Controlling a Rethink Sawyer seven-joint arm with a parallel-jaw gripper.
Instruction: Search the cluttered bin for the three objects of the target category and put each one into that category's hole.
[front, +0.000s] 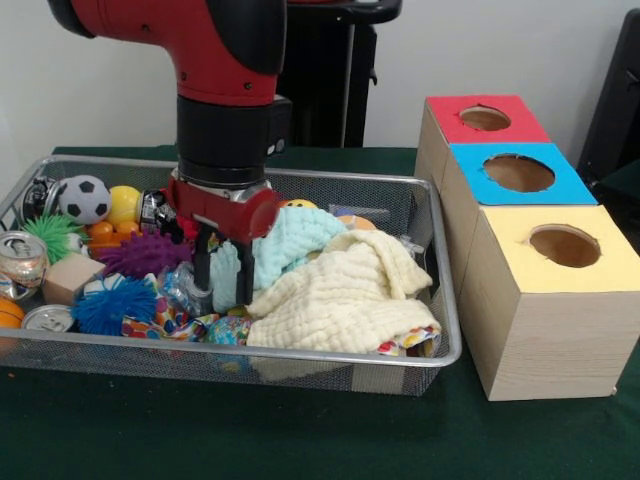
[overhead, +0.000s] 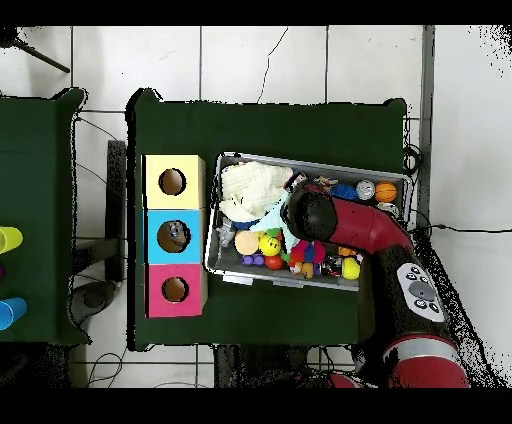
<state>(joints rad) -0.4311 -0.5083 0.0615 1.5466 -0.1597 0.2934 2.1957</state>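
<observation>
So the red and black arm's gripper (front: 222, 280) is down inside the wide silver wire-mesh basket (front: 300, 362), black fingers spread apart around the light blue cloth. A crinkled clear plastic bottle sits between the blue spiky rubber ball (front: 112, 304) and the pale yellow cloth (front: 345, 300).

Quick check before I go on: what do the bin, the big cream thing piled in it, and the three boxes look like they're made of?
The bin looks like silver wire mesh with a rounded metal rim: you can see through its walls. The cream cloth seems soft, crinkled fabric, going by its folds. The boxes look like pale wood or wood-grain board, with matte red, blue and yellow tops.
</observation>
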